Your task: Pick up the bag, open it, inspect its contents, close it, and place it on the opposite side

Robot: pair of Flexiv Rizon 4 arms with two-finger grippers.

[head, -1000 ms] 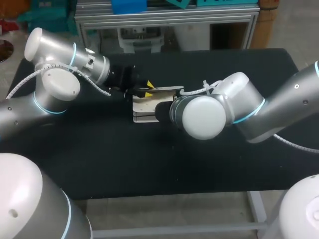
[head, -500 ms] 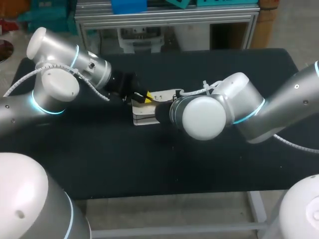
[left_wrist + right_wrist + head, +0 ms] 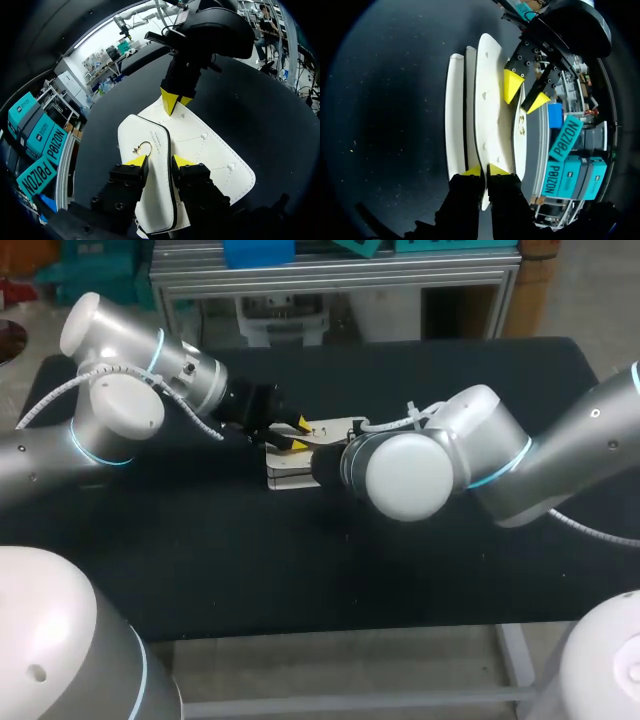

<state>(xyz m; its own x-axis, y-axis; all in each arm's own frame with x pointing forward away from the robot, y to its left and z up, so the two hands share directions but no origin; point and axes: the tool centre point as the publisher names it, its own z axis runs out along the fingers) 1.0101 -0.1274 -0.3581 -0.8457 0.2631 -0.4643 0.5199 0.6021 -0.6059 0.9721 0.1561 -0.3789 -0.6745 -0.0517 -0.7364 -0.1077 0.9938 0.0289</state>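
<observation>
A white bag (image 3: 290,472) with a black-edged flap and a gold ring clasp (image 3: 143,147) lies at the middle of the black table (image 3: 300,570). My left gripper (image 3: 296,434) stands at the bag's left end. In the left wrist view the left gripper (image 3: 159,161) is open, its fingers astride the flap's edge with room to spare. My right gripper (image 3: 485,171) is shut on a thin white panel of the bag (image 3: 487,100) at the opposite end. In the head view my right wrist hides the right gripper. The right gripper (image 3: 175,100) shows across the bag (image 3: 200,155).
The bag sits between both arms, which meet over it from left and right. Dark tabletop extends in front of the bag and to its far side (image 3: 430,365).
The raised flap has not come down flat on the bag. My left gripper moved right and down with it, closed, then its fingers parted. The right gripper kept its hold.
</observation>
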